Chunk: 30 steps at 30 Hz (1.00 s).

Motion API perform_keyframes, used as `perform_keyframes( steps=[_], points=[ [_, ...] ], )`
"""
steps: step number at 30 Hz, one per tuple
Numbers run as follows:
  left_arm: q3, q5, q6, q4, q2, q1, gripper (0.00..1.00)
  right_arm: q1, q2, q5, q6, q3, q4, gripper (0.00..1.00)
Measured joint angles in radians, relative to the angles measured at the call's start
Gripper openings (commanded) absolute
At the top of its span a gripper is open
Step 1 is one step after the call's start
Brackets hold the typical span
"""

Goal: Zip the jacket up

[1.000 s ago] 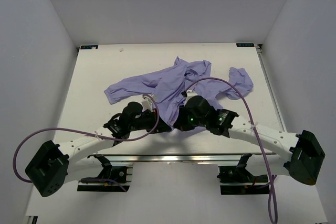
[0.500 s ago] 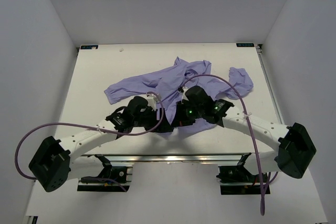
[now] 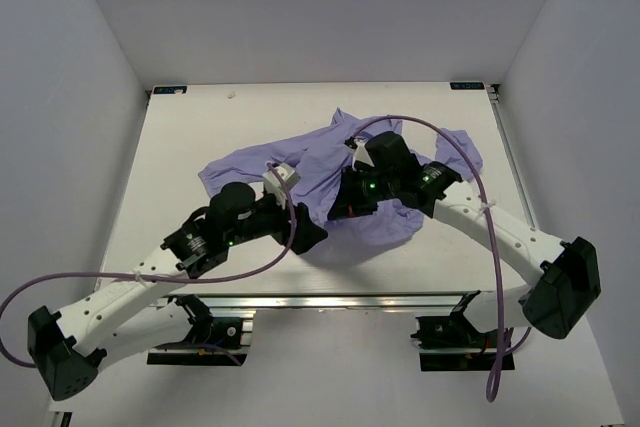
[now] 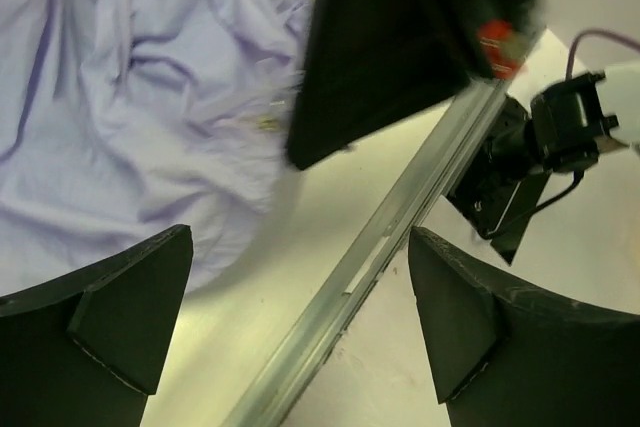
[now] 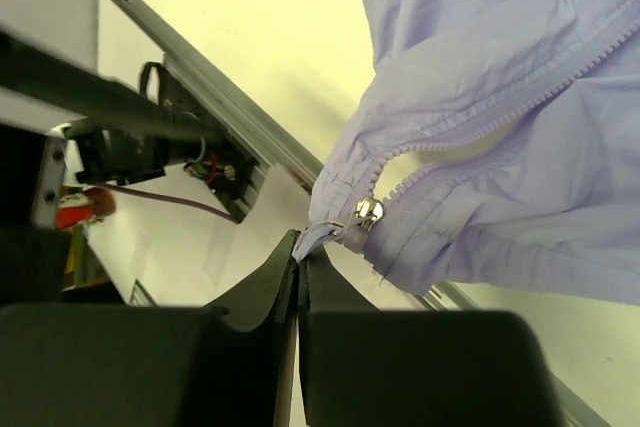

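Note:
The lavender jacket [image 3: 250, 162] lies crumpled on the white table, its near hem lifted. In the right wrist view the jacket [image 5: 520, 97] hangs by its zipper. My right gripper [image 5: 300, 262] is shut on the fabric pull tab [image 5: 322, 235] of the metal slider [image 5: 367, 215], with zipper teeth running up from it. From above, the right gripper [image 3: 343, 209] is over the jacket's middle. My left gripper [image 3: 312, 238] is at the near hem; its fingers [image 4: 110, 317] stand wide apart around bare table, and the jacket [image 4: 130, 97] lies beyond them.
The table's metal front rail [image 4: 380, 247] runs diagonally under the left gripper, with an arm mount [image 4: 520, 167] below it. The right arm's black gripper body [image 4: 400, 37] hangs close above. A purple cable [image 3: 440, 137] arches over the jacket. White walls enclose the table.
My left gripper has opened, let go of the hem and risen. The right gripper, still shut, has moved away from the near edge, drawing the zipper with it.

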Motion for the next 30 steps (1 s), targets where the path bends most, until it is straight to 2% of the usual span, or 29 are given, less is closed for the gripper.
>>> perform_keyframes(
  steps=[3, 7, 14, 15, 16, 25, 30],
  points=[
    [0.055, -0.051, 0.088, -0.013, 0.040, -0.074, 0.93, -0.021, 0.024, -0.044, -0.003, 0.040, -0.014, 0.00],
    [0.147, -0.191, 0.187, -0.055, 0.145, -0.152, 0.91, -0.048, 0.045, -0.111, -0.002, 0.066, -0.018, 0.00],
    [0.186, -0.414, 0.299, -0.102, 0.215, -0.174, 0.88, -0.080, 0.056, -0.177, 0.007, 0.089, -0.032, 0.00],
    [0.191, -0.437, 0.311, -0.103, 0.222, -0.174, 0.87, -0.083, 0.056, -0.184, 0.009, 0.092, -0.032, 0.00],
    [0.197, -0.454, 0.318, -0.104, 0.230, -0.175, 0.81, -0.087, 0.057, -0.193, 0.010, 0.095, -0.033, 0.00],
    [0.206, -0.492, 0.395, -0.097, 0.254, -0.200, 0.71, -0.102, 0.086, -0.235, 0.028, 0.104, -0.029, 0.00],
    [0.206, -0.496, 0.410, -0.077, 0.262, -0.202, 0.70, -0.113, 0.086, -0.249, 0.040, 0.104, -0.013, 0.00]
  ],
)
